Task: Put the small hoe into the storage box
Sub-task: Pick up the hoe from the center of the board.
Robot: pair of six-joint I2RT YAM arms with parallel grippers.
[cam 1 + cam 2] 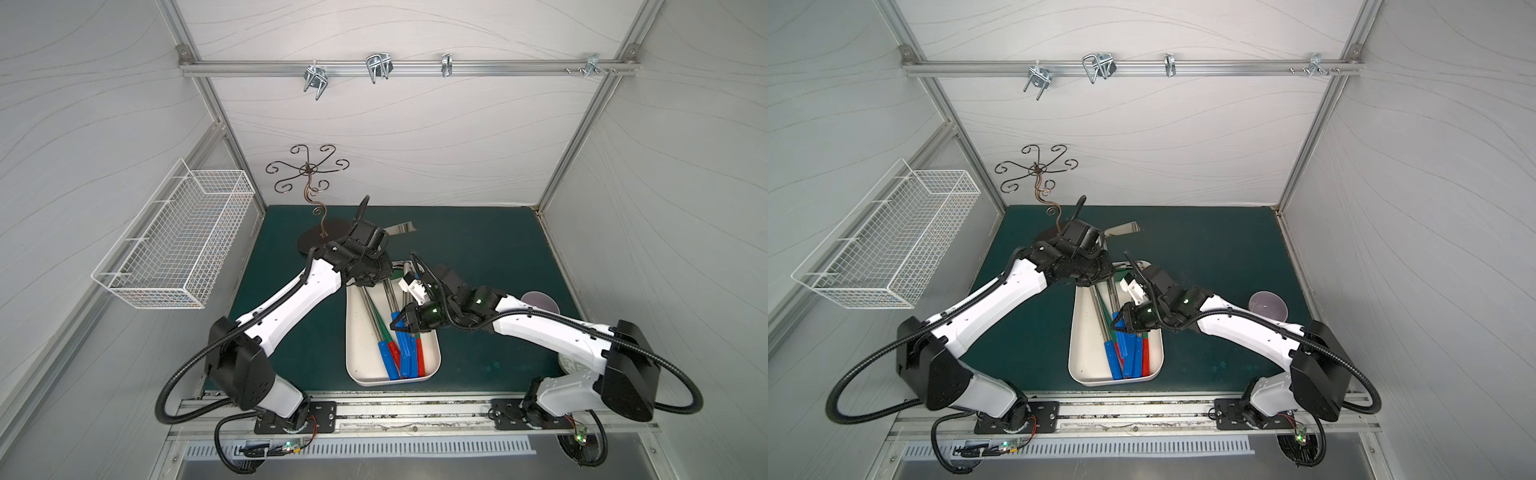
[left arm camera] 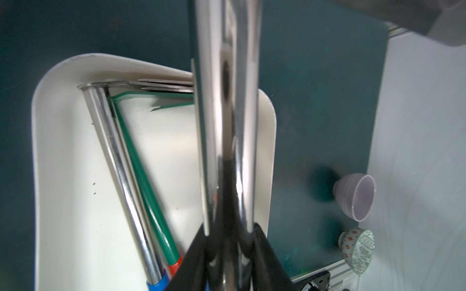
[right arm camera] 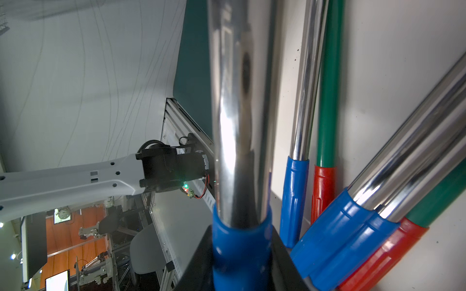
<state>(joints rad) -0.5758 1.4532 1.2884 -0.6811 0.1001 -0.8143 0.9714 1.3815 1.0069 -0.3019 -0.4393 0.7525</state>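
As both wrist views show one chrome shaft running out between black jaws, the small hoe (image 3: 239, 113) is judged to be held at two places. The right gripper (image 3: 242, 234) is clamped on its blue handle, and the left gripper (image 2: 229, 226) is closed about the bare shaft further along, though how firmly cannot be told. In both top views the storage box (image 1: 360, 353) sits at lower centre of the frame on the green mat (image 1: 490, 241), with the left wrist over its upper end and the right wrist over its middle. Inside it lie other hoes (image 1: 384, 357), blue- and red-handled. The held hoe hangs over the box's right half and appears not yet laid down; a bright blade (image 1: 401, 227) beyond the box's upper rim appears to be its head. Step in hand: placement. The next move calls for drawing the head back inside the rim, lowering the shaft parallel to the long walls, then parting both sets of jaws.
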